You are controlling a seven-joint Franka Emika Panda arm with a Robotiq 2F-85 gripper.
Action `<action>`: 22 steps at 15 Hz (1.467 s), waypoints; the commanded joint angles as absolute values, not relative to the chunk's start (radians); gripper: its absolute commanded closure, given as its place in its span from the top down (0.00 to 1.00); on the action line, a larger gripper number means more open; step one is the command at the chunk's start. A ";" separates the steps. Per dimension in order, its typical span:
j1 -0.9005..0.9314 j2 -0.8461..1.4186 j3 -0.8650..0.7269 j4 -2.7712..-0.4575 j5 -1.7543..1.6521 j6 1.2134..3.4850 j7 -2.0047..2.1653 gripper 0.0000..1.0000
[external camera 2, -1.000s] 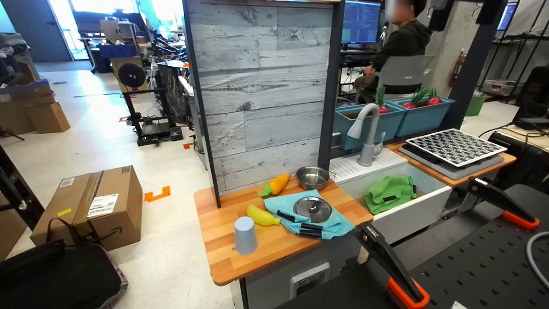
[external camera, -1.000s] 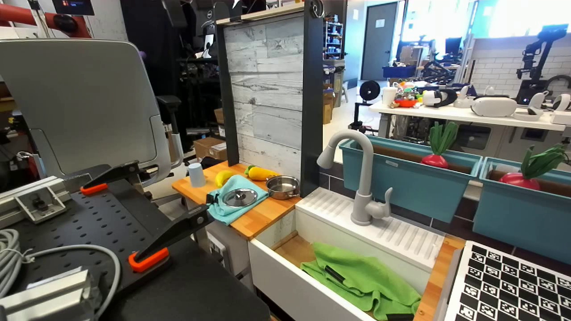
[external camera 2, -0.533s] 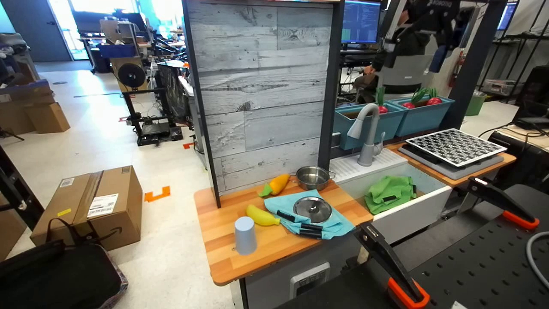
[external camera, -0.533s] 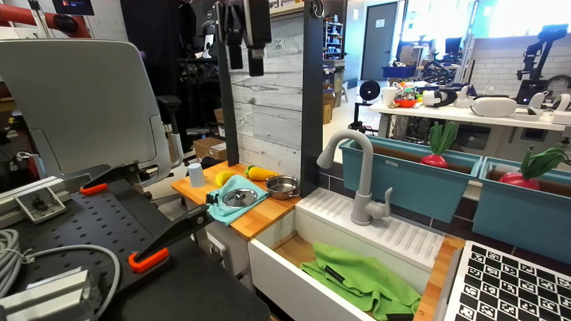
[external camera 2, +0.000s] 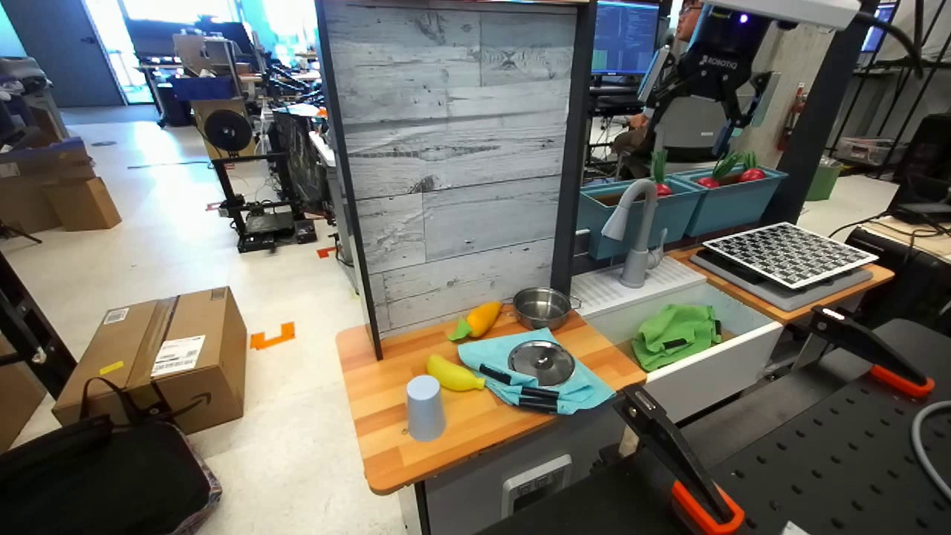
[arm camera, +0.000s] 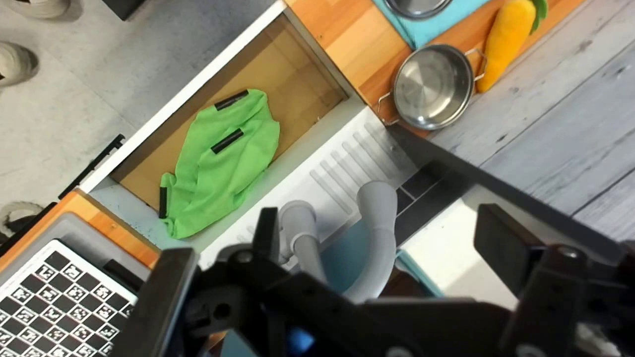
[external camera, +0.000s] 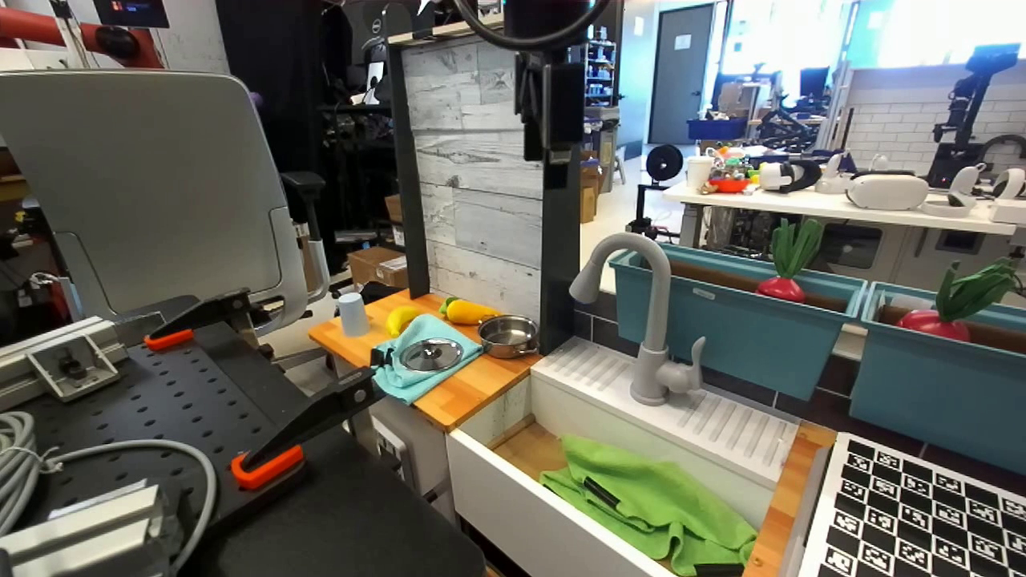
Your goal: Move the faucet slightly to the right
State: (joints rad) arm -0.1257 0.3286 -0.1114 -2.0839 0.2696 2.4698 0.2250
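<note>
One black two-fingered gripper (arm camera: 379,223) hung, jaws parted wide, higher than one matte-grey gooseneck faucet (external camera: 659,312). Beyond it, two teal rectangular planters (external camera: 737,336) held three red, green-topped radishes (external camera 2: 752,174).

Matte grey gooseneck faucet (external camera: 657,328)'s just standing upright on the white sink ledge (external camera: 589,365), spout (external camera: 588,280) curving down.

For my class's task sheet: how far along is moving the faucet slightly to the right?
Done: the gripper has come closer to the faucet. In hand: apparently the approach, jaws open, a gap to the faucet showing in both exterior views. Left: likely contact, then the rightward move, since the faucet stands as it did a second ago.
</note>
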 commanded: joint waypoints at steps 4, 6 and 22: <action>-0.107 0.487 -0.145 -1.932 0.271 2.530 0.434 1.00; -0.093 0.529 -0.152 -1.897 0.260 2.539 0.486 1.00; -0.040 0.768 -0.190 -1.645 0.224 2.443 0.627 0.68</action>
State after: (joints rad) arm -0.0618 0.7224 -0.1608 -1.7158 0.2585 2.4900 0.5873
